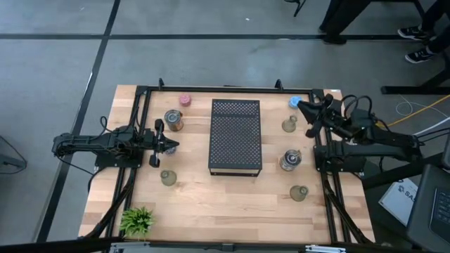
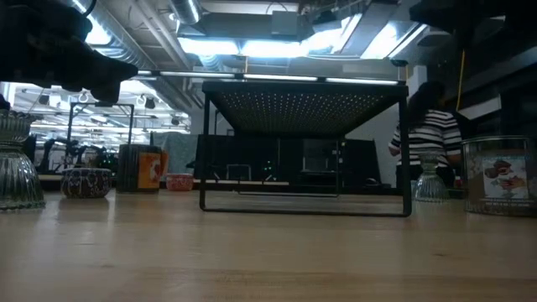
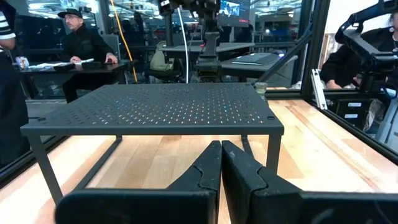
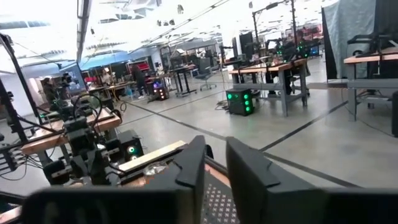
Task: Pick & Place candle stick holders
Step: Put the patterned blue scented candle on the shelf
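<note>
The black perforated tray (image 1: 235, 137) stands on its legs mid-table. Round holders stand on the wood on both sides. On the left are a pink one (image 1: 185, 100), a silvery glass one (image 1: 173, 120) and an olive one (image 1: 167, 178). On the right are a blue one (image 1: 294, 102), an olive one (image 1: 289, 125), a silvery glass one (image 1: 290, 160) and another olive one (image 1: 299, 192). My left gripper (image 1: 172, 145) is shut and empty, raised, left of the tray and pointing at it (image 3: 221, 167). My right gripper (image 1: 306, 109) is raised beside the blue holder, open by a narrow gap (image 4: 215, 163) and empty.
A small green plant (image 1: 137, 220) stands at the near left corner. Black frame rails (image 1: 232, 89) run around the table's far edge and sides. Bare wood lies in front of the tray (image 1: 232, 200). People show in the room beyond the table (image 3: 81, 43).
</note>
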